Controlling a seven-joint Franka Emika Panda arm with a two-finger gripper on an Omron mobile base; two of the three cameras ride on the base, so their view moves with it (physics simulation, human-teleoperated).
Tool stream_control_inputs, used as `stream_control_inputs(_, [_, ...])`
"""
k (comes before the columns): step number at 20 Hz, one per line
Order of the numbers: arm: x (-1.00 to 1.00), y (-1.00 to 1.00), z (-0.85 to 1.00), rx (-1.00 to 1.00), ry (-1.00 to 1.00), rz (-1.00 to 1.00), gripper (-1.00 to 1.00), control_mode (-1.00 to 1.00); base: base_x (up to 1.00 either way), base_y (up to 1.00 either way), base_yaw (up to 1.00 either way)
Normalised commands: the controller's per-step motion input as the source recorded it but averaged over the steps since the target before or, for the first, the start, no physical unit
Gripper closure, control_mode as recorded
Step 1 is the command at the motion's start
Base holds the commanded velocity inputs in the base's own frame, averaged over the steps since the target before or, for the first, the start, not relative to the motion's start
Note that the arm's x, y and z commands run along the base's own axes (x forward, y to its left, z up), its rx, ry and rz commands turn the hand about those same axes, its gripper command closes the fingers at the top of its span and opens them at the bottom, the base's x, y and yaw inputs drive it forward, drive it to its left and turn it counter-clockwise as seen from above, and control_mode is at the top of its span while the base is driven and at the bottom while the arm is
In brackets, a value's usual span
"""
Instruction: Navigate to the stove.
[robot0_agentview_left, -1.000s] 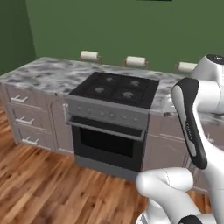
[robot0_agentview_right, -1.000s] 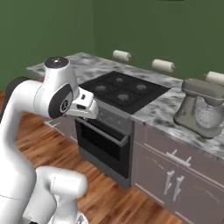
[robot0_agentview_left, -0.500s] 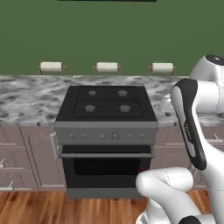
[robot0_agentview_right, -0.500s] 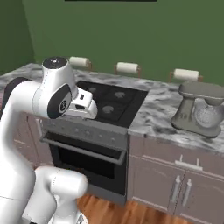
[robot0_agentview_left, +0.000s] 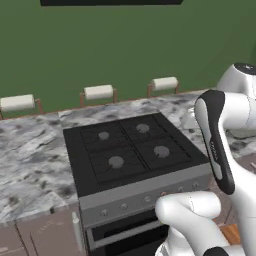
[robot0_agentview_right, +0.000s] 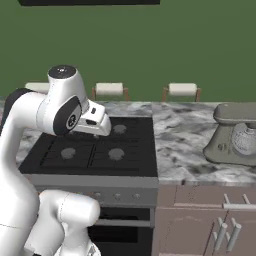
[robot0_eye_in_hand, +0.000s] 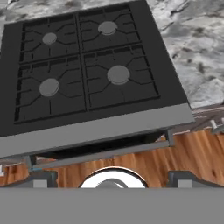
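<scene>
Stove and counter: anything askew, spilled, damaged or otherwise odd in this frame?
Nothing stands out. The stove sits square in the marble counter, its four burners bare and grates in place. The stand mixer is upright on the counter to the right, and three paper towel rolls line the green wall evenly.

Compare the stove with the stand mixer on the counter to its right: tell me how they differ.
The stove is black, wide and flat-topped, with four burners; the stand mixer is grey, far smaller and upright. The stove is built in between cabinets down to the floor; the stand mixer sits on the marbled counter. Both stand along the green wall.
</scene>
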Motion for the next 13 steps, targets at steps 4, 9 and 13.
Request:
stream_control_inputs(4, [0.00,0.00,0.00,0.00,0.00,0.00,-1.00,1.00,0.18,0.16,-0.14])
stream_control_inputs(9, [0.00,0.00,0.00,0.00,0.00,0.00,-1.00,1.00,0.00,0.00,0.00])
stream_control_inputs(13, [0.00,0.00,0.00,0.00,0.00,0.00,-1.00,1.00,0.00,0.00,0.00])
